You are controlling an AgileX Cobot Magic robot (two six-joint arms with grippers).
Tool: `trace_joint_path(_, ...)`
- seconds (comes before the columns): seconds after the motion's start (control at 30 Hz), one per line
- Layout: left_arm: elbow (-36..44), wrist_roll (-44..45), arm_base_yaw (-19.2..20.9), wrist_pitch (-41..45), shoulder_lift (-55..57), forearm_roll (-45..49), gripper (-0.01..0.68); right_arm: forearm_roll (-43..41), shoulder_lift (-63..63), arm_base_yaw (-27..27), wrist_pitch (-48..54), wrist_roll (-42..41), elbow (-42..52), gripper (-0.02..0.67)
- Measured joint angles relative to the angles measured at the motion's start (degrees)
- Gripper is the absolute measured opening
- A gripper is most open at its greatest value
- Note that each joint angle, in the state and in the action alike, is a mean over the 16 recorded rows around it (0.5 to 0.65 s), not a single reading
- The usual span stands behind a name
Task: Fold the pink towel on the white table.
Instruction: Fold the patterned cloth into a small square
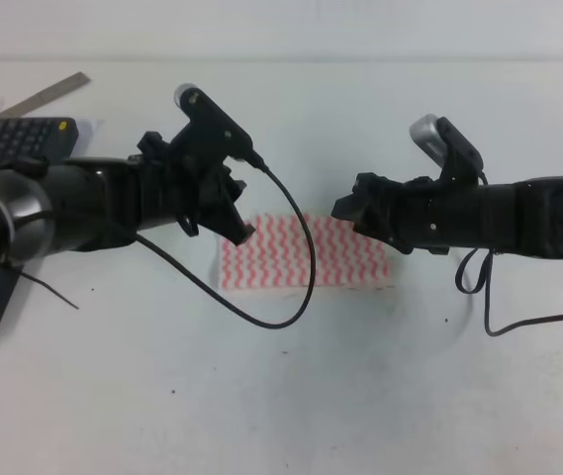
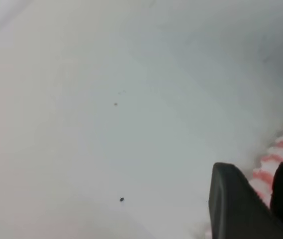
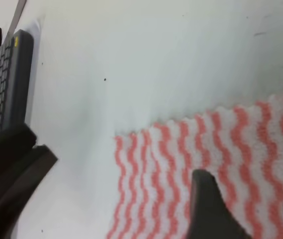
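On the white table (image 1: 360,396), pink towel (image 1: 340,252), flat, wavy-striped

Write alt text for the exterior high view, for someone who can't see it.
Two black robot arms reach in from either side over a white table, their tools above the ends of a thin white cloth with pink-red wavy stripes lying flat as a wide rectangle: left tool, right tool. A dark grey keyboard sits far left.

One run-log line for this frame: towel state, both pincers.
pink towel: flat strip on white table | left pincer: at its left edge | right pincer: above its right part, open
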Motion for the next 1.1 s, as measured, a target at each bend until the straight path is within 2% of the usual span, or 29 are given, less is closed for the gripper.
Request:
trace_joint_path(0.5, 0.1, -14.6, 0.0, 2.5, 0.6, 0.0, 0.166, -3.2, 0.0, 0.0, 1.7, 0.7, 0.0, 0.298)
trace_joint_path(1.1, 2.0, -19.6, 0.0, 3.4, 4.1, 0.0, 0.161, -20.6, 0.2, 0.0, 0.9, 11.9, 0.0, 0.229)
